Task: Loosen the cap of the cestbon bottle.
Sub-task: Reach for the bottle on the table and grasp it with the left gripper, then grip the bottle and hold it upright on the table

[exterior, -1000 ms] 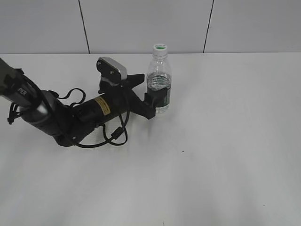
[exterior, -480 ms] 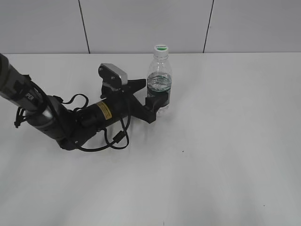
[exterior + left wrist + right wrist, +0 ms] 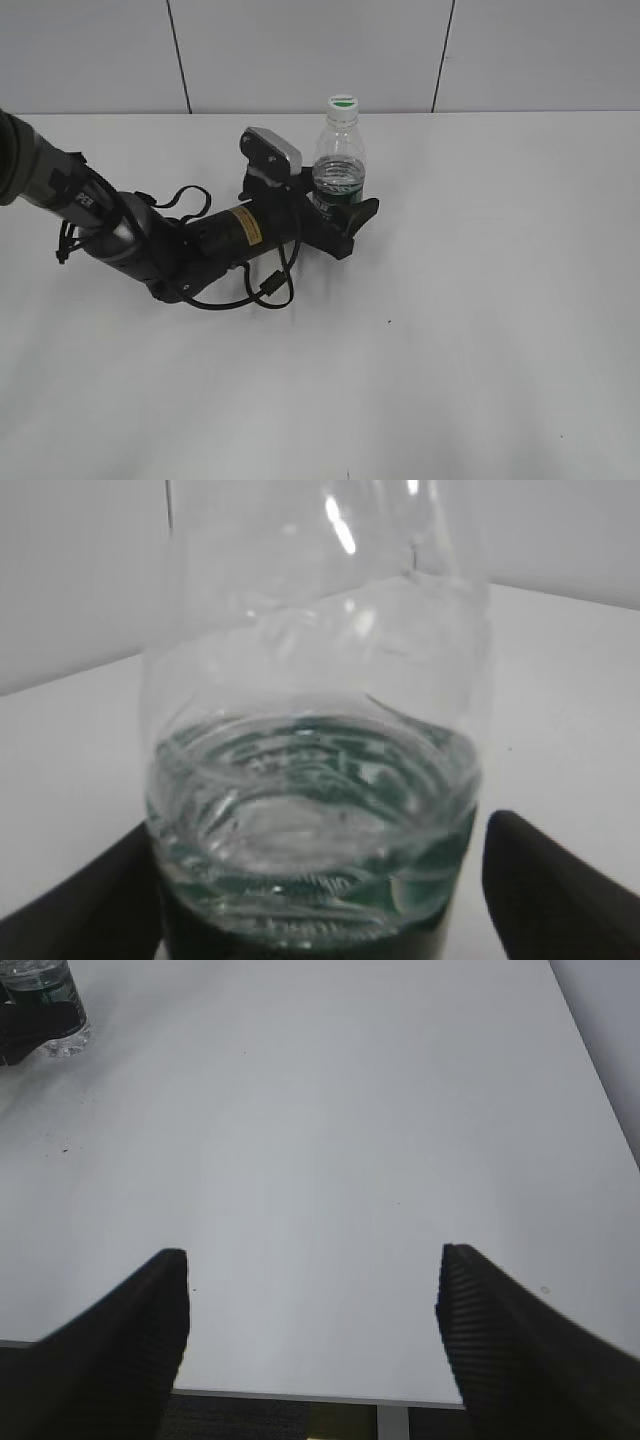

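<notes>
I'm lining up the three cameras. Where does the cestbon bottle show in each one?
Exterior: cestbon bottle upright at top centre, between the left gripper's fingers.
Left wrist: fills the frame, close up.
Right wrist: top left corner, far off.
Shared landmark: its dark green label.

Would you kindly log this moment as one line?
left end effector: straddling cestbon bottle at label, grip unclear | right end effector: open, over bare table | cap: on

You see one cestbon bottle (image 3: 340, 168) with one cap (image 3: 341, 103) on it, standing on one white table (image 3: 480, 300). You also see two grippers: the left gripper (image 3: 345, 212) and the right gripper (image 3: 310, 1330).
</notes>
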Tool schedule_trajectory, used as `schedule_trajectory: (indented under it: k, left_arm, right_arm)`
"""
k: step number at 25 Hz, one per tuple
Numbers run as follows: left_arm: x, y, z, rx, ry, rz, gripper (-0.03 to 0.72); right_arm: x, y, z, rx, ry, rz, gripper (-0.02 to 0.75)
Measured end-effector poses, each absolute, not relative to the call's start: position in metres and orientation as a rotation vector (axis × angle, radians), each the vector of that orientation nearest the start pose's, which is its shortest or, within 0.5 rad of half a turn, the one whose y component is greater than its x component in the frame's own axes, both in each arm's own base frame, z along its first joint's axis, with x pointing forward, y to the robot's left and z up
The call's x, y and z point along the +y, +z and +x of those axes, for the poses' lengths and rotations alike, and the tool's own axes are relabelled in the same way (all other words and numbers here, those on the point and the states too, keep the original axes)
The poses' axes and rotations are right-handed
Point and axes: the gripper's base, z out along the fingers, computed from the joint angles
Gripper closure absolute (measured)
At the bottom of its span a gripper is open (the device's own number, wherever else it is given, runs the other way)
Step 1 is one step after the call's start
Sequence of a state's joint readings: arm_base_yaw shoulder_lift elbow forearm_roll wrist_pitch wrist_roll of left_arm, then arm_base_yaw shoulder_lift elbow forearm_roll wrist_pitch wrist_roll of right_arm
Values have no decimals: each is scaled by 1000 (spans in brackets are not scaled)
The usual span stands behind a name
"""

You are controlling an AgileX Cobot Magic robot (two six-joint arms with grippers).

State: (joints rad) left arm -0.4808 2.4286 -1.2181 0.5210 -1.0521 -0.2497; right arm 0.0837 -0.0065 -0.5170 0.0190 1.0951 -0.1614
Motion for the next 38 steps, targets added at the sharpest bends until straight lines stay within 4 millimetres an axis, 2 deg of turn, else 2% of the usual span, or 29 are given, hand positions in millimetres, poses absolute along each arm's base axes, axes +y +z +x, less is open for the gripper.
schedule_trajectory:
  k: [5, 13, 24, 34, 38]
  left_arm:
    - [-247, 51, 388, 1569, -710, 751, 127]
    - [-246, 45, 387, 1554, -747, 705, 139]
    - [-247, 50, 388, 1511, -765, 668, 277]
    - [-247, 50, 387, 1509, -768, 674, 277]
    - [-244, 49, 377, 1486, -803, 710, 277]
  right_arm:
    - [1, 279, -9, 2040, -26, -253, 148]
    - [1, 279, -9, 2040, -26, -253, 148]
    - [1, 279, -9, 2040, -26, -253, 148]
    - [1, 279, -9, 2040, -26, -253, 148]
    - [1, 279, -9, 2040, -26, -253, 148]
